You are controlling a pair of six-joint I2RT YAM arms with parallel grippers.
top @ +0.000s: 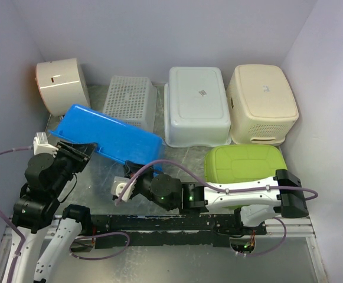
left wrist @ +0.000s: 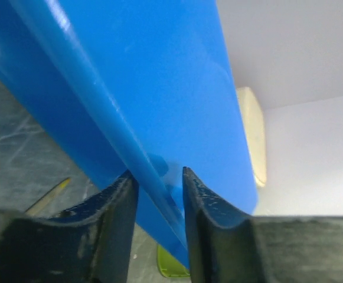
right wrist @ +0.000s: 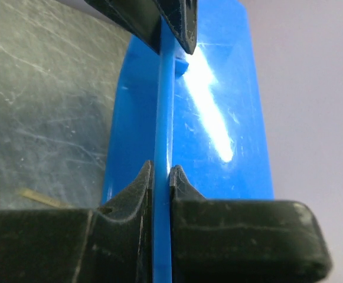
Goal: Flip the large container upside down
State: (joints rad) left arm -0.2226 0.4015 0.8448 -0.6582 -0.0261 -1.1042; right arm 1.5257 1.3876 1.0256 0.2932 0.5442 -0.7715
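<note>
Jaws of the right gripper (right wrist: 160, 172) are pinched onto the rim of the blue container (right wrist: 218, 118), which runs straight ahead between them. Those of the left gripper (left wrist: 157, 177) straddle the same rim with some slack, and whether they bite I cannot tell. The container hangs tilted, mid-flip. Next, I judge, the rim must swing over and settle mouth-down

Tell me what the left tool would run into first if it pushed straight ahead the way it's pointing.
The blue tub. The left tool straddles its rim, so going straight on would likely push the rim deeper between the fingers until the tub's wall stops them; depth is hard to judge.
</note>
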